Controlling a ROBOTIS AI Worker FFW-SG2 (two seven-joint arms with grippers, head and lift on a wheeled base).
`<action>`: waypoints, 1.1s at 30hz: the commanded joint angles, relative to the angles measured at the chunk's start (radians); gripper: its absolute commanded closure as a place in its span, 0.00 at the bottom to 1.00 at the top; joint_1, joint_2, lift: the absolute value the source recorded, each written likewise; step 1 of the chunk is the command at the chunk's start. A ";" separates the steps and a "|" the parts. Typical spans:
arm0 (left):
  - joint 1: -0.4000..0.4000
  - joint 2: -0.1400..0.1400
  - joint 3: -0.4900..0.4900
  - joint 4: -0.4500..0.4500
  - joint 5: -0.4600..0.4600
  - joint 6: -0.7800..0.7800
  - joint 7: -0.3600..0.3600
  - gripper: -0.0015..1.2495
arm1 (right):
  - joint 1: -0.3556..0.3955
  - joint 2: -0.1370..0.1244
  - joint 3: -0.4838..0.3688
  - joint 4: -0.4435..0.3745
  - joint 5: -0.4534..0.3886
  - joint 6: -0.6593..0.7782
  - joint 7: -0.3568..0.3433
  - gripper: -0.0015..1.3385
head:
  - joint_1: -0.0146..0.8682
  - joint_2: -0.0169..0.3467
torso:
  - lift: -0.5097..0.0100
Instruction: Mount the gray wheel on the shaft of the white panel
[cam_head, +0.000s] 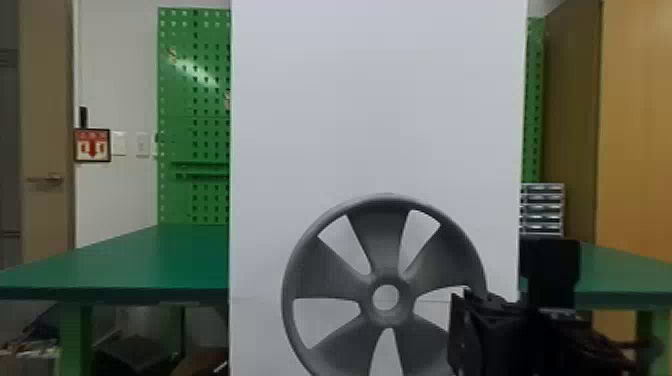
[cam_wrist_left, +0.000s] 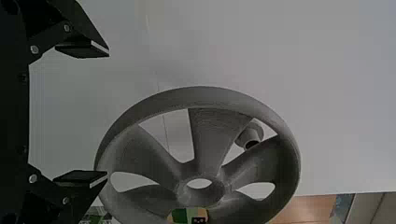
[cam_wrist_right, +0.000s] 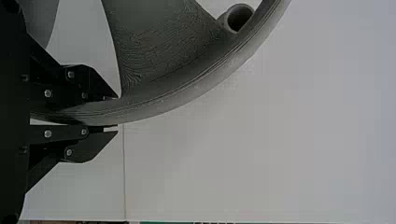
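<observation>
Right gripper (cam_head: 464, 322) pinches the rim of the wheel (cam_head: 382, 240), held upright before the panel (cam_head: 375, 100). Left gripper (cam_wrist_left: 108, 112) has fingers spread near it. Between two spokes, off the hub, shows the shaft (cam_wrist_left: 248, 135).

The right arm (cam_head: 575, 340) lies between four and five o'clock in the head view, its gripper (cam_head: 462, 327) at the inner end, toward the middle. In the right wrist view its fingers are clamped close, slightly apart. The left gripper (cam_wrist_left: 108, 114) has its fingers spread wide.
</observation>
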 joint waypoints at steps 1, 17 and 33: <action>-0.007 0.002 -0.008 0.007 0.004 0.000 0.000 0.27 | -0.037 -0.008 0.005 0.000 -0.014 0.008 -0.028 0.92 | 0.06 0.03 | 0.03; -0.023 0.010 -0.028 0.019 0.009 0.003 0.000 0.27 | -0.147 -0.029 -0.010 0.003 -0.071 0.046 -0.105 0.92 | 0.06 0.03 | 0.03; -0.034 0.011 -0.040 0.029 0.012 0.006 0.000 0.27 | -0.206 -0.020 0.002 0.020 -0.127 0.049 -0.212 0.92 | 0.06 0.03 | 0.03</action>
